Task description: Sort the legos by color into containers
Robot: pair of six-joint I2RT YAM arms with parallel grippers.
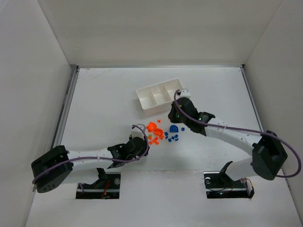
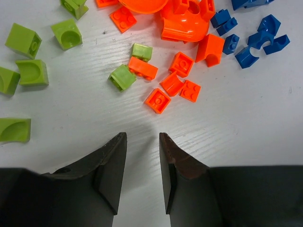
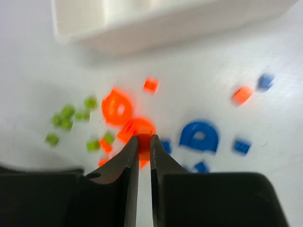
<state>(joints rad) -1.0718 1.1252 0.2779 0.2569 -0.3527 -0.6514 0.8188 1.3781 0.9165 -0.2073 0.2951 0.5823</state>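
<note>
Left claw (image 2: 142,137): we see it part open with nothing between its fingers, hanging over bare surface at 8 o'clock of the pile.
Right claw (image 3: 143,138): fingers drawn to a thin slit. Orange shows at the tips, but the view is blurred and we cannot tell whether a brick is gripped.
Legos (image 1: 160,134): scattered on the surface at 6 o'clock of the tray, outside it.
Colours from the left claw: green bricks (image 2: 66,34) at 10 o'clock, orange bricks (image 2: 157,100) at 12, blue bricks (image 2: 258,40) at 2.
Larger pieces: a rounded orange piece (image 1: 152,126) and a rounded blue piece (image 1: 173,128).
Tray (image 1: 152,109): white, three compartments, tilted to the surface's edges.
Surface (image 1: 104,99): white, matte, finely grained up close.
Room: we see plain white walls (image 1: 156,28) at the left, far and right sides.
</note>
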